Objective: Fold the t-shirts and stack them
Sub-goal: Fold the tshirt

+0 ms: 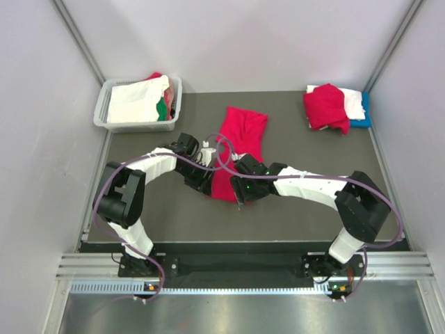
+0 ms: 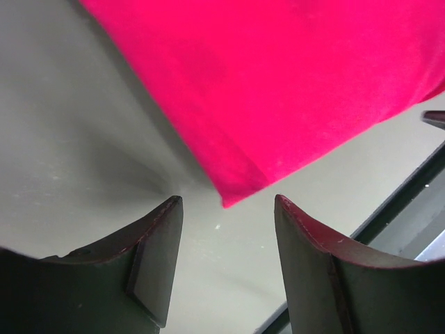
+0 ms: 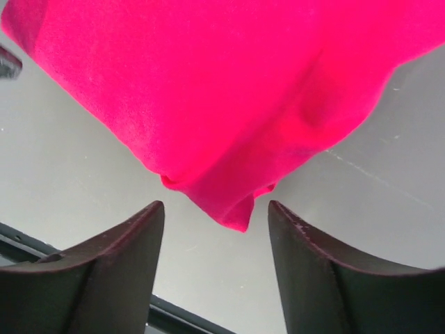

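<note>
At the far left a plastic tub [image 1: 103, 115] holds a white t-shirt [image 1: 135, 101]. On the desk [image 1: 299, 216] a red t-shirt [image 1: 240, 136] lies in a long strip, its near end between the two arms. The left fingers [image 2: 153, 257] are spread, gripping nothing, with a hem corner just ahead. The right fingers [image 3: 320, 278] are parted the same way before the other corner. Far right, a folded red shirt [image 1: 325, 106] tops a white shirt [image 1: 354, 101] and a blue shirt [image 1: 361, 122].

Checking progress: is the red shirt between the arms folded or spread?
Partly folded: the red shirt lies as a narrow, rumpled strip, not spread.
</note>
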`<state>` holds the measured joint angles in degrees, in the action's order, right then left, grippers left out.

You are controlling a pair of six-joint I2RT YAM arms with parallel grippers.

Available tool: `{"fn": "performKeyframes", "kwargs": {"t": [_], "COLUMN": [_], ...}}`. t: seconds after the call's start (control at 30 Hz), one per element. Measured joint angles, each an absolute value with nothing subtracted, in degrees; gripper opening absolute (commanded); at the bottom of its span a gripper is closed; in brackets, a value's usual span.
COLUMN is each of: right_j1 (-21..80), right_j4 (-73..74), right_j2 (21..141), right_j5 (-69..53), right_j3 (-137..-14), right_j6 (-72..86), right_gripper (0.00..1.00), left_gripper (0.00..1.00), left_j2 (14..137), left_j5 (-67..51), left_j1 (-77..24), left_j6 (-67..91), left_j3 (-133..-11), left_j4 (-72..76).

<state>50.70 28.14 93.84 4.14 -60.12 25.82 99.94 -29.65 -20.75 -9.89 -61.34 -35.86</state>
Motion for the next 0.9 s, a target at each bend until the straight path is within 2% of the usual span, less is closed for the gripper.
{"fn": "performKeyframes", "kwargs": {"t": [0.33, 0.53, 0.6, 0.63, 0.67, 0.73, 0.8, 0.9], "right_j1": [50.46, 50.43, 50.43, 50.43, 50.43, 50.43, 50.43, 50.30], "right_j4": [27.09, 26.96, 26.94, 26.92, 26.89, 26.85, 26.81, 26.76], "right_j2": [94.41, 94.41, 94.41, 94.41, 94.41, 94.41, 94.41, 94.41], "right_j5": [3.40, 3.38, 3.36, 3.38, 3.36, 3.36, 3.36, 3.38], "right_j3": [-60.07, -60.05, -60.05, -60.05, -60.05, -60.03, -60.01, -59.99], "right_j6": [27.14, 27.31, 27.44, 27.53, 27.59, 27.66, 27.59, 27.68], "right_gripper": [0.57, 0.49, 0.40, 0.32, 0.28, 0.18, 0.14, 0.12], "left_gripper": [0.60, 0.55, 0.47, 0.43, 0.32, 0.17, 0.03, 0.00], "left_j2": [98.76, 98.76, 98.76, 98.76, 98.76, 98.76, 98.76, 98.76], "left_j5": [-28.86, -28.56, -28.45, -28.38, -28.36, -28.18, -27.97, -27.66], "left_j1": [-23.24, -24.29, -24.43, -24.43, -24.43, -24.45, -24.47, -24.51], "left_j6": [-7.73, -7.11, -7.05, -6.98, -6.96, -6.94, -7.14, -7.49], "left_j3": [-60.84, -60.64, -60.62, -60.62, -60.62, -60.62, -60.62, -60.62], "left_j4": [-35.55, -35.48, -35.48, -35.48, -35.46, -35.44, -35.27, -35.11]}}
